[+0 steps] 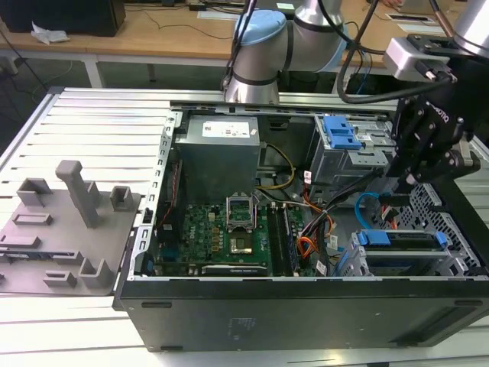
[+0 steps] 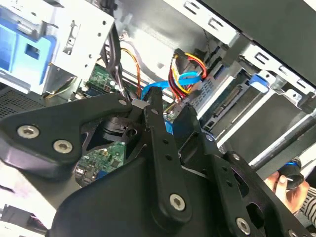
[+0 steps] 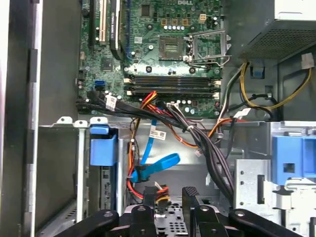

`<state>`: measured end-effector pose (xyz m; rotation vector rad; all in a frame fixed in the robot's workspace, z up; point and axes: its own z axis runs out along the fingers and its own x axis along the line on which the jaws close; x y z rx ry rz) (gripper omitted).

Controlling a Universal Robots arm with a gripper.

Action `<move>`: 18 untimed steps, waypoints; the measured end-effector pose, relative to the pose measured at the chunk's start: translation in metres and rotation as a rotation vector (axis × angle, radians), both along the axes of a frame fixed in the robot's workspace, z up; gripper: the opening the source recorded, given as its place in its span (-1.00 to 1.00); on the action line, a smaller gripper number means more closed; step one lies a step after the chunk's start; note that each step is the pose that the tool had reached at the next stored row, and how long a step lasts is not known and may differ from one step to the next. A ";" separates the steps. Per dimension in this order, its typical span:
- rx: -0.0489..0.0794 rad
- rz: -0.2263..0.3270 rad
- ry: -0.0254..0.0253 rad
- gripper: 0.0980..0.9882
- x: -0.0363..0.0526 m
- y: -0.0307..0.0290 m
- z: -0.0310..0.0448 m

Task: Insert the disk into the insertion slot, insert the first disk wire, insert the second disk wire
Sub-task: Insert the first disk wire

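Case wall (image 1: 306, 313) sits closest in the exterior view, black, lying on its side on the slatted tabletop (image 1: 99, 122).

From the exterior view's left:
- Grey fixture (image 1: 69, 229) with upright posts, just beside the case.
- Motherboard (image 1: 221, 233) flat in the case floor, power supply (image 1: 218, 153) behind it.
- Orange flat cable (image 1: 307, 246) bunched next to the board.
- Grey bay with blue latch (image 1: 340, 134) at the back.
- Second disk wire (image 1: 365, 202), light blue, loops between that bay and the disk. In the first wrist view I see it (image 3: 160, 164) hanging just ahead of the fingers. I can't tell where its plug sits.
- First disk wire: I read a thin red run (image 3: 131, 186) close beside the blue cable. I can't trace its plug.
- Disk (image 1: 401, 239) lies in the insertion slot (image 1: 437, 212), at the exterior view's right near the front. Its blue carrier shows along the top edge. The first wrist view shows the carrier end (image 3: 102, 148) flush in the cage.
- Hand (image 1: 403, 182) hangs over the cable bundle above the disk. Both wrist views show the fingers apart (image 3: 169, 195) (image 2: 172, 111), gap open, nothing clamped. A red-yellow wire bundle (image 3: 159, 189) lies beyond the gap.

A person's hand (image 2: 282, 183) shows past the case rail in the second wrist view.
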<state>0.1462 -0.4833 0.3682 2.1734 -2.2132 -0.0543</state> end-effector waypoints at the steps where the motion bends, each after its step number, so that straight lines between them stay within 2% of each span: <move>1: 0.000 0.000 0.0000 -0.41 0.0000 0.0035 0.0000; 5: 0.000 0.000 0.0000 -0.41 0.0000 0.0202 0.0001; 7: -0.004 0.000 0.0000 -0.41 0.0000 0.0216 -0.0012; 11: -0.032 0.000 0.0000 -0.41 0.0000 0.0214 -0.0015; 15: -0.102 0.000 0.0000 -0.41 0.0000 0.0209 -0.0017; 16: -0.108 -0.006 0.0004 -0.41 0.0000 0.0207 -0.0023; 18: -0.108 -0.048 0.0026 -0.41 0.0000 0.0207 -0.0038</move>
